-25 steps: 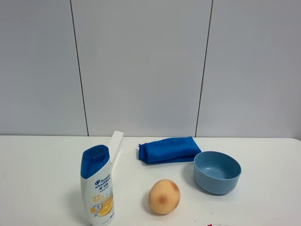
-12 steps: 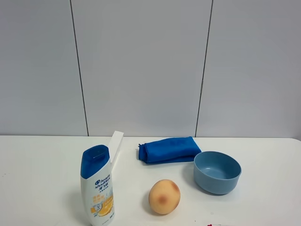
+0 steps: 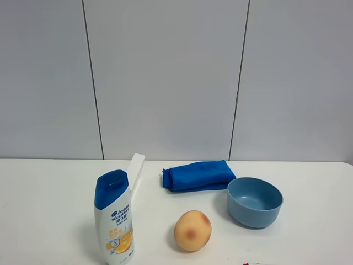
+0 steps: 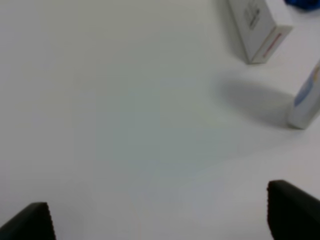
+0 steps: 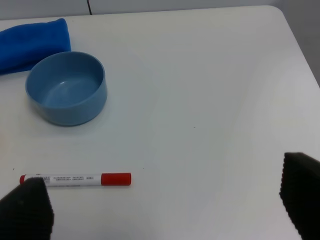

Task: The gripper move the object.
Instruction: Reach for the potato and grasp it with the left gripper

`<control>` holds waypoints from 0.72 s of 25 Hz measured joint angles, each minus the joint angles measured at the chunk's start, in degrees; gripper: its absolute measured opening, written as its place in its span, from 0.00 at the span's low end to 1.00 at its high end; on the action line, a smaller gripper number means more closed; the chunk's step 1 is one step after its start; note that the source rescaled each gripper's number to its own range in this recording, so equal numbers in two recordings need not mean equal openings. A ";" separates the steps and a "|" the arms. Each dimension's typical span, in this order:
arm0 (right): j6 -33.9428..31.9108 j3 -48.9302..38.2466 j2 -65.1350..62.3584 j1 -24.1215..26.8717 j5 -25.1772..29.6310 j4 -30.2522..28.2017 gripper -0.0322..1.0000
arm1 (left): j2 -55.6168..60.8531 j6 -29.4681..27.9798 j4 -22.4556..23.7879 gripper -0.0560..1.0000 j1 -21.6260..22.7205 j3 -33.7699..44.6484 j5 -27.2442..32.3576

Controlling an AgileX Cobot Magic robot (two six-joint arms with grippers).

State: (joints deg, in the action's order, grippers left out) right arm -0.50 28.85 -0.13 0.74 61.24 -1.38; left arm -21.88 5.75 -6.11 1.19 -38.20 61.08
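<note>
The object, a peach-orange egg-round ball (image 3: 192, 231) with a reddish-brown blotch, rests on the white table between the shampoo bottle (image 3: 114, 217) and the light blue bowl (image 3: 254, 202). Neither arm shows in the exterior high view. The left gripper (image 4: 160, 216) is open over bare table, with only its black fingertips (image 4: 292, 210) showing, and the bottle's base (image 4: 306, 102) lies ahead of it. The right gripper (image 5: 162, 200) is open and empty, its fingertips (image 5: 25, 210) wide apart, and the bowl (image 5: 66, 88) lies ahead of it. The ball shows in neither wrist view.
A folded blue cloth (image 3: 198, 175) lies behind the bowl, also in the right wrist view (image 5: 30, 45). A white box (image 3: 135, 168) lies behind the bottle, also in the left wrist view (image 4: 257, 27). A red-capped marker (image 5: 75, 179) lies near the right gripper. The table's right edge (image 5: 295, 35) is close.
</note>
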 joint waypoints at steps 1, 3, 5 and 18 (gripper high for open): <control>0.00 0.00 0.00 0.00 0.00 0.00 1.00 | -2.95 0.00 0.56 1.00 0.00 -1.40 -0.05; 0.00 0.00 0.00 0.00 0.00 0.00 1.00 | -8.12 0.00 1.00 1.00 0.00 -4.36 -0.31; 0.00 0.00 0.00 0.00 0.00 -0.02 1.00 | -13.32 0.00 1.08 1.00 0.00 -6.24 -1.88; 0.00 0.00 0.00 0.00 0.00 -0.02 1.00 | -30.27 -0.13 -1.10 1.00 -9.53 -8.37 -16.67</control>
State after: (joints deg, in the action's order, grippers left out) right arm -0.50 28.85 -0.13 0.74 61.24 -1.40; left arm -52.16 5.62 -7.22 -8.34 -46.58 44.42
